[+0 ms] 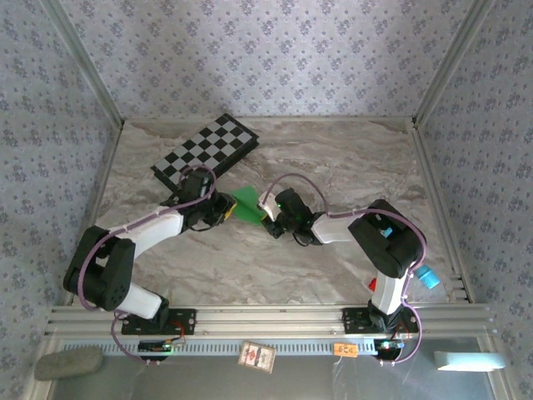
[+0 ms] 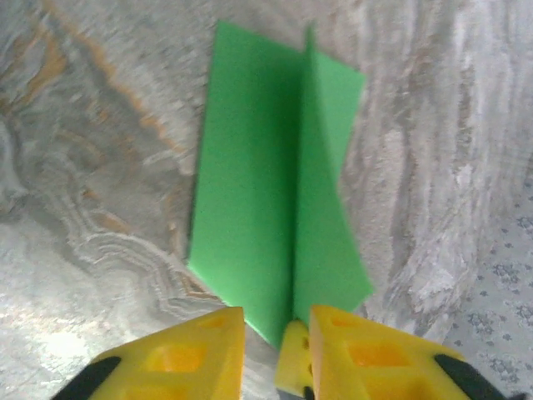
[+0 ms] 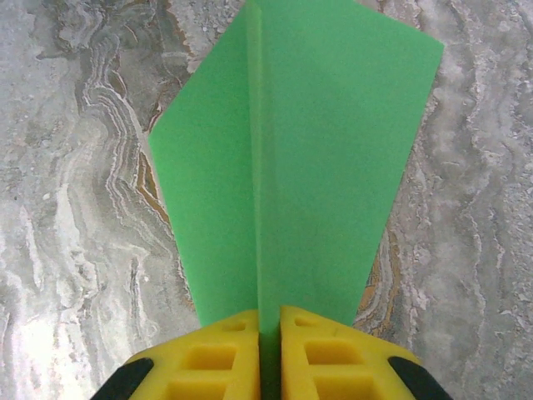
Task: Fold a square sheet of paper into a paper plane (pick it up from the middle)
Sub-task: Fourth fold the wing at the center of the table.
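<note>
- Your right gripper [image 3: 269, 323] is clamped on the raised centre crease of the paper plane [image 3: 316, 150].
- Your left gripper [image 2: 277, 333] has its jaws slightly apart, with nothing between them.
- The plane sits between both grippers, over the marble table [image 1: 350, 158].

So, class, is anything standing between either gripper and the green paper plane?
Nothing visible. The right gripper has its jaws shut on the raised middle fold of the paper plane, and the left gripper is still above the plane.

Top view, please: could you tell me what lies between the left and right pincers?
In the top view, the paper plane lies between the left pincer and the right pincer, on the table.
</note>
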Controlling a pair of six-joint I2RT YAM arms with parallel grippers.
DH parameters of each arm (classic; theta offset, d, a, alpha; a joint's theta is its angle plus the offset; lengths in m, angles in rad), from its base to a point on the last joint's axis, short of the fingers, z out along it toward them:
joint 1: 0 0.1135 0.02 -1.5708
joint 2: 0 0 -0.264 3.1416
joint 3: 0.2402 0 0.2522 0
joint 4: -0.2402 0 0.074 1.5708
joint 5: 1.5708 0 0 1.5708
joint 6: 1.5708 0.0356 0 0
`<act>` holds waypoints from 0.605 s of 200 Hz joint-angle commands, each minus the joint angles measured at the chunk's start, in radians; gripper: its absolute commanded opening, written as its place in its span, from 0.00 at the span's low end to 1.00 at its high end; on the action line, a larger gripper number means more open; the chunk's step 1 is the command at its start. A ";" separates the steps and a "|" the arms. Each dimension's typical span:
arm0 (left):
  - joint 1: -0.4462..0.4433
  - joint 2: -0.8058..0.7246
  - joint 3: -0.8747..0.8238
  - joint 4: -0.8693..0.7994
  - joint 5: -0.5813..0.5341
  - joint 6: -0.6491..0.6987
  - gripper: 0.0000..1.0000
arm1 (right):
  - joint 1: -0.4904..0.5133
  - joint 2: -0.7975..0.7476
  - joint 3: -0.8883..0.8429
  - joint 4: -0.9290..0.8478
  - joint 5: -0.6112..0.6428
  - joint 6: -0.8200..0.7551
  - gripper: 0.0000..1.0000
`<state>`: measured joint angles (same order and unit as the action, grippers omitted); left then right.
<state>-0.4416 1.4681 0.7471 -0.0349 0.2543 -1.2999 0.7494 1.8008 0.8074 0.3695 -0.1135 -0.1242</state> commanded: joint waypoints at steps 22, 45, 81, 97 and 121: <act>-0.016 0.069 -0.013 0.115 0.052 -0.023 0.19 | -0.018 0.006 -0.007 0.020 -0.077 0.012 0.13; -0.020 0.089 -0.011 0.130 0.052 -0.015 0.18 | -0.025 0.012 -0.005 0.019 -0.111 0.027 0.12; -0.026 0.139 0.000 0.157 0.074 -0.004 0.17 | -0.047 0.025 0.002 0.018 -0.183 0.062 0.10; -0.030 0.160 0.006 0.170 0.085 -0.003 0.17 | -0.054 0.032 0.004 0.020 -0.216 0.085 0.09; -0.037 0.176 0.014 0.165 0.088 0.005 0.17 | -0.068 0.042 -0.001 0.038 -0.260 0.132 0.07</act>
<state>-0.4679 1.6272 0.7322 0.1108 0.3187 -1.3102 0.6945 1.8145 0.8074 0.3824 -0.2974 -0.0551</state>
